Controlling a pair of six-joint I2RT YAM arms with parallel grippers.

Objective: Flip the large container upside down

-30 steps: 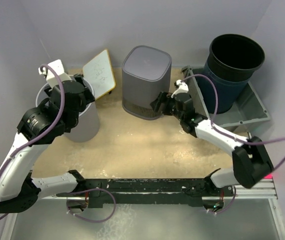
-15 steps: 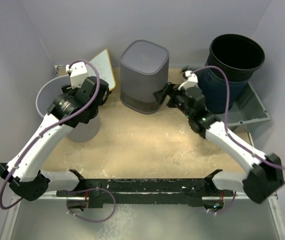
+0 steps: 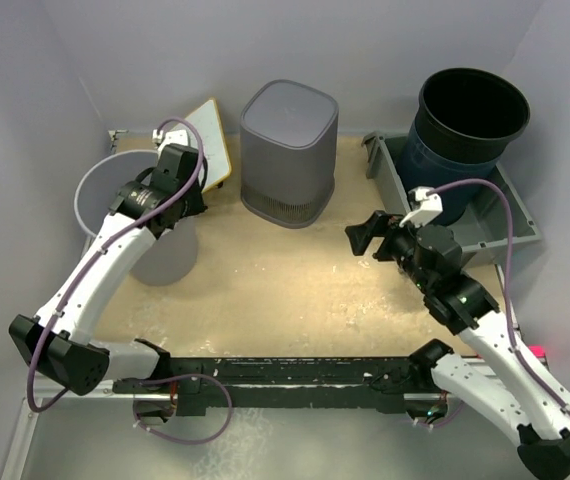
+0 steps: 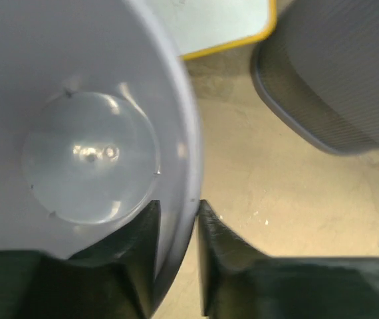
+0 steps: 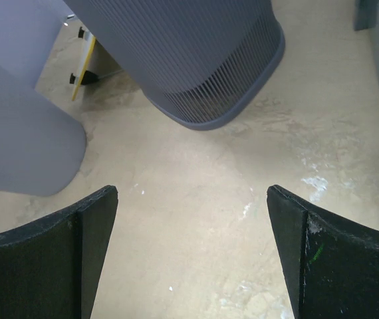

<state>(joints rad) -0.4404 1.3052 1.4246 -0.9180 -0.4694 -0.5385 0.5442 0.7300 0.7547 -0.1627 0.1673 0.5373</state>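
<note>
left wrist view: the left gripper has its fingers narrow, pinching the pale bucket wall, the rim mostly cut off. right gripper is spread wide, holding nothing. ribbed bin stands back-centre, closed end up, mouth hidden.

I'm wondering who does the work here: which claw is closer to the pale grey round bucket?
Left. The left gripper clamps the pale grey bucket at its rim, one finger inside, one outside. The right gripper hangs open above the table, well apart from it.
</note>
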